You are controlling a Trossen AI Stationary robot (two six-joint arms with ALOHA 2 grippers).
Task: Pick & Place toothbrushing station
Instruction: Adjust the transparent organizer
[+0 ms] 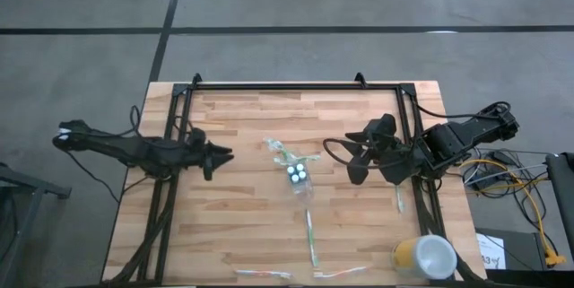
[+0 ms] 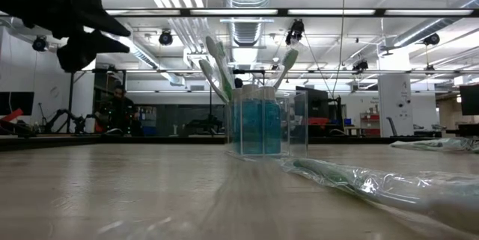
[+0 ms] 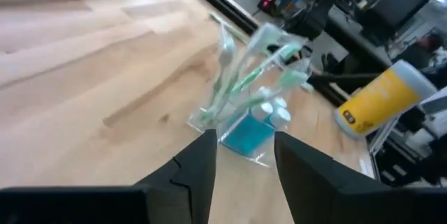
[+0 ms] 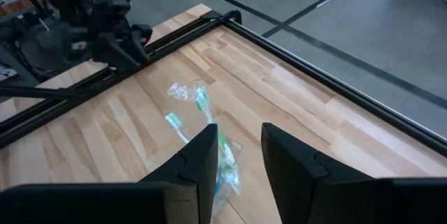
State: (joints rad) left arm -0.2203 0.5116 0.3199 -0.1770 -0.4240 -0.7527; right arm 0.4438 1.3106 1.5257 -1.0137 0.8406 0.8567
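Observation:
A small clear plastic cup (image 1: 299, 178) stands upright on its base at the table's middle. Several white-and-pale-green toothbrushes (image 1: 285, 155) lean out of it, and blue tubes with white caps (image 1: 297, 173) stand inside. My left gripper (image 1: 229, 155) hovers open to the cup's left, fingers pointing at it. In the left wrist view the cup (image 3: 244, 130) shows beyond the open fingers (image 3: 209, 172). My right gripper (image 1: 357, 153) hangs open, high to the cup's right, looking down on the cup (image 4: 218, 160). In the low view the cup (image 2: 262, 124) stands mid-picture, with my left gripper (image 2: 123, 38) up at the left.
A yellow cup with a white top (image 1: 423, 257) stands at the near right corner. Wrapped toothbrushes lie flat on the wood: one (image 1: 311, 239) near the cup, one (image 1: 399, 198) at the right, two (image 1: 262, 274) (image 1: 341, 274) along the near edge. A black frame (image 1: 296, 85) rims the table.

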